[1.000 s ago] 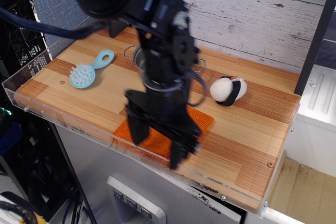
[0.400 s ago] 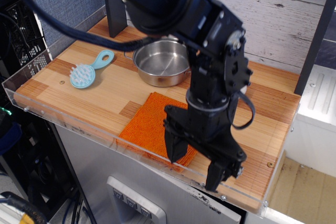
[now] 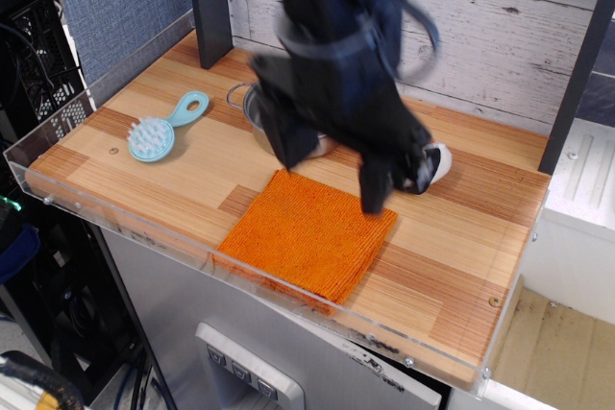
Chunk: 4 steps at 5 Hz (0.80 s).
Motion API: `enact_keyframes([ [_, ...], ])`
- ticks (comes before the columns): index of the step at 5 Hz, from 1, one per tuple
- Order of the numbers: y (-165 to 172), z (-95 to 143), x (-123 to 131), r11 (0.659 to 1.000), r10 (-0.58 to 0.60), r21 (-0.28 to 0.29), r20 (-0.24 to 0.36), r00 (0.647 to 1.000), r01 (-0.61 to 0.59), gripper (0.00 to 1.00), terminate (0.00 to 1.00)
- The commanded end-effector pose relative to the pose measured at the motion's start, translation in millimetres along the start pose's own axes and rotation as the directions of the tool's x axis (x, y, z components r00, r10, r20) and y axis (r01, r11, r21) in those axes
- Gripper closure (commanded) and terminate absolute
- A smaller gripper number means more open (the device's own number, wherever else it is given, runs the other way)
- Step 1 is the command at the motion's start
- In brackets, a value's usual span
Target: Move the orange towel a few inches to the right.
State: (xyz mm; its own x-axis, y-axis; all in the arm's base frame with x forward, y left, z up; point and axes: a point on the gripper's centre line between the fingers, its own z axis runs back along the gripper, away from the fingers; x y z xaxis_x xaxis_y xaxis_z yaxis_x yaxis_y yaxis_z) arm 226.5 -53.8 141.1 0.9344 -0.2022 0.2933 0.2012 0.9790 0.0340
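The orange towel (image 3: 307, 235) lies flat on the wooden tabletop near its front edge, a folded ribbed square in full view. My gripper (image 3: 334, 165) hangs above the towel's far edge, its two black fingers spread wide and holding nothing. One finger (image 3: 291, 141) is over the towel's far left corner and the other (image 3: 376, 182) over its far right edge. The arm rises toward the back wall and hides most of the steel pot (image 3: 252, 110) behind it.
A light blue brush (image 3: 165, 128) lies at the back left. A white and black plush toy (image 3: 434, 163) sits to the right, partly behind my gripper. A clear acrylic rim (image 3: 115, 228) runs along the table's front edge. A dark post (image 3: 209, 2) stands at the back left.
My arm has lifted from low at the towel's front right corner up and back to above its far edge. The towel now lies fully uncovered, in the same place as a second ago.
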Motion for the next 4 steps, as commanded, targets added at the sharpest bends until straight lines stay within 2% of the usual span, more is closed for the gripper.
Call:
enact_keyframes([
  [1,29.7,28.8,-4.9,0.997,0.068,0.036,-0.046,0.997,-0.066,0.00,0.00],
  [2,41.5,21.0,-2.0,0.998,0.066,0.026,-0.120,0.991,-0.063,0.00,0.00],
  [3,50.9,22.2,3.6,0.997,0.068,0.032,-0.132,0.989,-0.064,0.00,0.00],
  [4,57.8,27.0,6.1,0.996,0.080,0.034,-0.119,0.990,-0.077,0.00,0.00],
])
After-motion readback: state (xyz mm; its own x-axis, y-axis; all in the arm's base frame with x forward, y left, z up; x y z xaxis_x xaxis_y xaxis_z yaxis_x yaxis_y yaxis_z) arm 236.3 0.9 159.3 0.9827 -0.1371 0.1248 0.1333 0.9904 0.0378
